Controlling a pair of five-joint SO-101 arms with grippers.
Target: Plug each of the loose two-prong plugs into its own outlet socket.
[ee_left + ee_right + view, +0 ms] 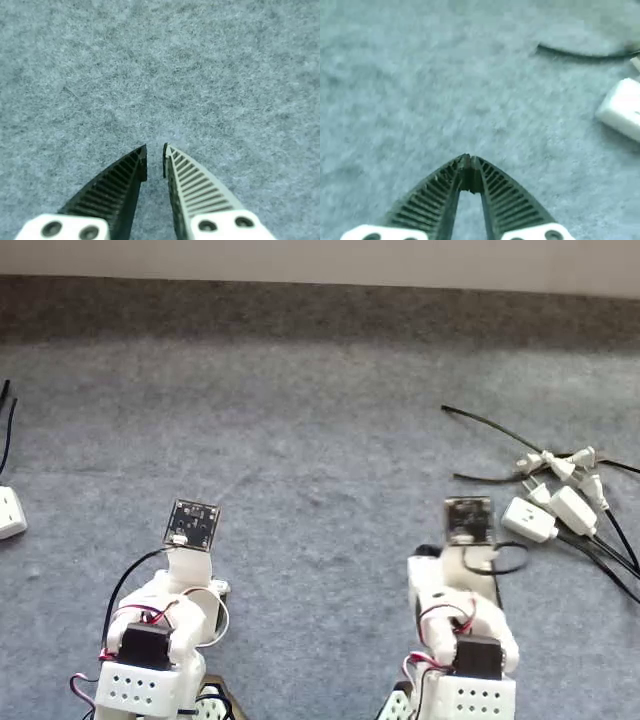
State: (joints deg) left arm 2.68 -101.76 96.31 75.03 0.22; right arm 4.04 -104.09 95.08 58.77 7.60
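Your left hand [155,150] sits barely released and your right hand [470,161] clenched, both empty at 6 o'clock, the left still and the right moving, while the loose plugs [572,508] lie tangled at 3 o'clock on the counter [320,420].

A robotics lab bench: a worktop [320,440] covered in grey felt-like carpet, a left arm [160,640] and right arm [462,635] of white plastic parts with bare wiring, white plugs [528,520] on black cords [490,423] lying loose, pale wall [320,258] behind.
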